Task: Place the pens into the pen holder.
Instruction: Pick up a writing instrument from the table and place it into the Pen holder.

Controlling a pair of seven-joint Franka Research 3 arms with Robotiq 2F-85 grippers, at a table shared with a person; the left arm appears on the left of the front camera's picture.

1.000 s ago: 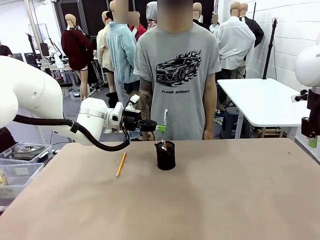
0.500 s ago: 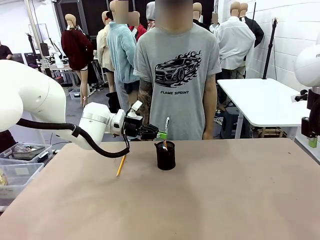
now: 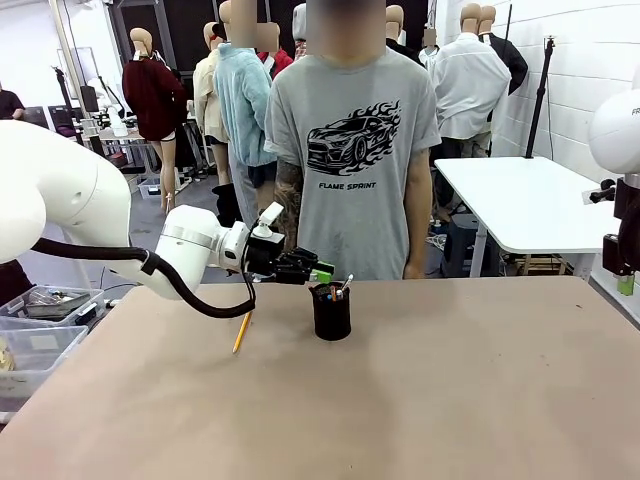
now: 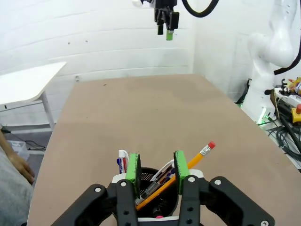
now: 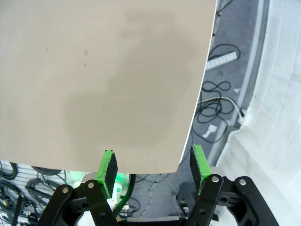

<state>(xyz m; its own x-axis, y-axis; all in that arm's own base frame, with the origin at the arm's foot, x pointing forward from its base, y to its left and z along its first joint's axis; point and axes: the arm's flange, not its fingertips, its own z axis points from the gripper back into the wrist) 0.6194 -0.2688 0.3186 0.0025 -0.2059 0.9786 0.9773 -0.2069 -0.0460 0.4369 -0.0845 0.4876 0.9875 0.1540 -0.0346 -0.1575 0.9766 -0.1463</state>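
Observation:
The black mesh pen holder (image 3: 331, 312) stands mid-table in front of the person. A white-silver pen (image 3: 345, 285) leans inside it with other pens. My left gripper (image 3: 318, 273) hovers just left of and above the rim, open and holding nothing. In the left wrist view the left gripper (image 4: 156, 172) looks down into the pen holder (image 4: 148, 173), where a yellow pencil with a red eraser (image 4: 200, 154) and a white pen (image 4: 122, 160) stick out. Another yellow pencil (image 3: 242, 330) lies on the table left of the holder. My right gripper (image 5: 153, 169) is open and empty over the table's edge.
A person in a grey shirt (image 3: 350, 140) stands at the far edge, arms down. Clear bins (image 3: 35, 330) sit off the table's left side. The right arm (image 3: 625, 240) hangs at the far right edge. Cables (image 5: 218, 99) lie on the floor beyond the edge.
My left gripper came down over the holder with the white-silver pen and opened. The pen dropped in and now leans to the right. The right arm stayed still.

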